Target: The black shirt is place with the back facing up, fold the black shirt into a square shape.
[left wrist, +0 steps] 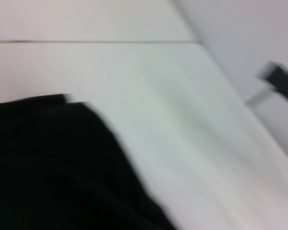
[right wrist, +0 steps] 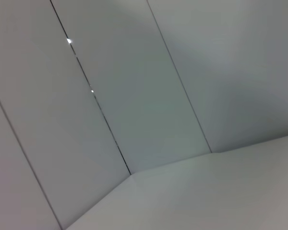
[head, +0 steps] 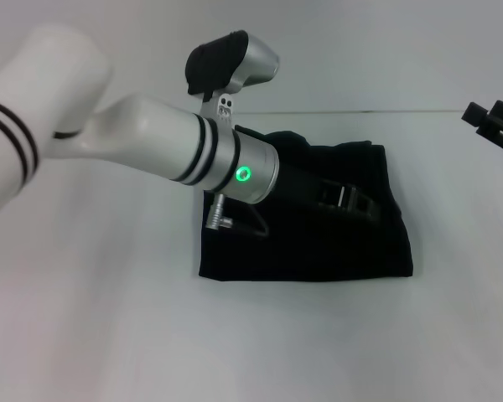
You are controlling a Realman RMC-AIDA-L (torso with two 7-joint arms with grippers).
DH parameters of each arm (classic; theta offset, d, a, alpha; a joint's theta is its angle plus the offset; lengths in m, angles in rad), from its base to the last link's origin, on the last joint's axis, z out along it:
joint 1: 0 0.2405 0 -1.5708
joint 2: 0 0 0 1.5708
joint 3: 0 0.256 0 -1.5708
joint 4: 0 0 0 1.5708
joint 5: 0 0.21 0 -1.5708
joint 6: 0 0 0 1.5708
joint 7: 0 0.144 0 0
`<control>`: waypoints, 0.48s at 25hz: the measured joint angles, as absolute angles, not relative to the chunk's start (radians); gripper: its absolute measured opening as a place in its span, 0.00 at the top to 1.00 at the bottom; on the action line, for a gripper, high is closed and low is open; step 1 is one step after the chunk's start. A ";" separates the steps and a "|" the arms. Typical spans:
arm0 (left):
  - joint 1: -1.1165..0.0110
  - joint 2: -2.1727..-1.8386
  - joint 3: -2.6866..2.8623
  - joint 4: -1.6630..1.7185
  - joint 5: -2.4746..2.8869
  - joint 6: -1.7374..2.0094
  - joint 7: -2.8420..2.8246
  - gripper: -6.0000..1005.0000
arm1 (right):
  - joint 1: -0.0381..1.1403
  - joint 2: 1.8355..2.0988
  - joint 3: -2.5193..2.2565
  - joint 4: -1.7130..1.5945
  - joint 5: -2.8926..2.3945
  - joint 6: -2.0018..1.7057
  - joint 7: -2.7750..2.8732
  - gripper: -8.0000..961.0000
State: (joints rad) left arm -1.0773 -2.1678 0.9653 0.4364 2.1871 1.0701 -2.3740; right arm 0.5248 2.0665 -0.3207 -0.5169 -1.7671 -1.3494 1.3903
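Directly beneath left gripper [head: 352, 201]: black shirt [head: 318, 247], folded; fingers over cloth.

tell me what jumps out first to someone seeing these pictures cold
The big white left arm with its green ring light sweeps in from the left, its left gripper low over a soft black cotton shirt that lies as a compact, roughly square bundle mid-table. On the pale white table that dark patch dominates. The right gripper sits at the far right edge, away from the cloth.
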 joint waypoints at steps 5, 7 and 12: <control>-0.983 -2.153 0.962 0.630 2.169 1.364 -2.235 0.76 | 0.523 2.058 -0.321 -0.520 -1.776 -1.345 1.424 0.23; -0.923 -2.135 0.929 0.702 2.167 1.416 -2.277 0.69 | 0.527 2.050 -0.325 -0.528 -1.796 -1.344 1.458 0.24; -0.782 -2.080 0.701 0.740 2.127 1.448 -2.396 0.46 | 0.571 2.004 -0.397 -0.545 -1.914 -1.339 1.667 0.26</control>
State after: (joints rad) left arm -0.7822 -2.0797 0.7009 0.7396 2.1269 1.4482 -2.3956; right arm 0.5714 2.0038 -0.3969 -0.5451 -1.9140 -1.3394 1.6671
